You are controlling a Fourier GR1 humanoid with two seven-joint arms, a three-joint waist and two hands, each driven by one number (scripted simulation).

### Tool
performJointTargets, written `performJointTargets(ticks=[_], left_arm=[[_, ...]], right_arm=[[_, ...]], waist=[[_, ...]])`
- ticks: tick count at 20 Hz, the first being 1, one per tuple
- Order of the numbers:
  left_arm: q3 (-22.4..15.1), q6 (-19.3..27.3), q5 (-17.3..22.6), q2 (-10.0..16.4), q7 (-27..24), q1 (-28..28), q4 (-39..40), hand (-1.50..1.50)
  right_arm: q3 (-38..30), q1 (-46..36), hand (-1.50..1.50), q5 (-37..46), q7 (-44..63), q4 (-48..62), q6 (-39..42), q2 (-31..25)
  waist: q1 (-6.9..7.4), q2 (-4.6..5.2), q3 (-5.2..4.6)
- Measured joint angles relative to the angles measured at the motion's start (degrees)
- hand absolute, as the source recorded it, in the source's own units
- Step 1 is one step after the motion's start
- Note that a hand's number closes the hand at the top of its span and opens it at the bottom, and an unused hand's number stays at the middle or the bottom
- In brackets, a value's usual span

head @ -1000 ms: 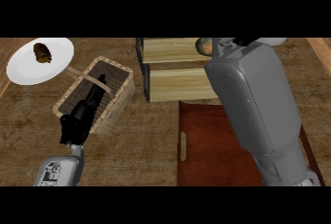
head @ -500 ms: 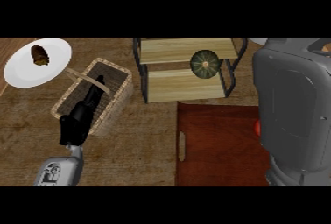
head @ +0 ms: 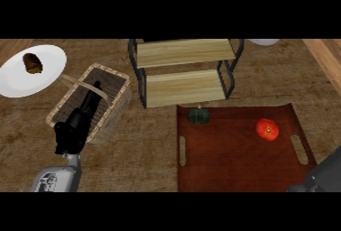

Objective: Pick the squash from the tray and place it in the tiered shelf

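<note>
The dark red tray point(head: 233, 176) fills the lower right of the frame. At its upper left edge sits the squash point(head: 198, 116), small, round and dark green. The tiered shelf point(head: 183, 52), pale boards in a black frame, stands just above it. A wicker basket point(head: 113, 97) sits further left and a white plate point(head: 20, 83) upper left. The left hand point(head: 75, 128) lies over the basket, fingers straight. A red-orange fruit point(head: 267, 129) rests on the tray's right. Only the grey right forearm point(head: 325, 176) shows, bottom right.

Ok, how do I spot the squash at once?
Find the dark red tray right of the basket. At its far edge, just before the wooden tiered shelf, sits the squash. It is dark green and round, unlike the red-orange fruit to its right.
</note>
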Motion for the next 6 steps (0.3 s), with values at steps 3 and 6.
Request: performJointTargets(ticks=[3, 6], left_arm=[[0.07, 0.17, -0.17, 0.03, -0.48, 0.71, -0.12, 0.00], [0.06, 0.06, -0.17, 0.13, -0.86, 1.12, -0.39, 0.00]], right_arm=[[-2.46, 5.29, -1.50, -4.32, -1.04, -6.78, 7.07, -1.86], [-6.03, 9.82, -1.50, -10.12, -1.44, -14.28, 13.51, -3.22]], waist=[[-0.34, -0.02, 0.05], [-0.47, -0.05, 0.07]])
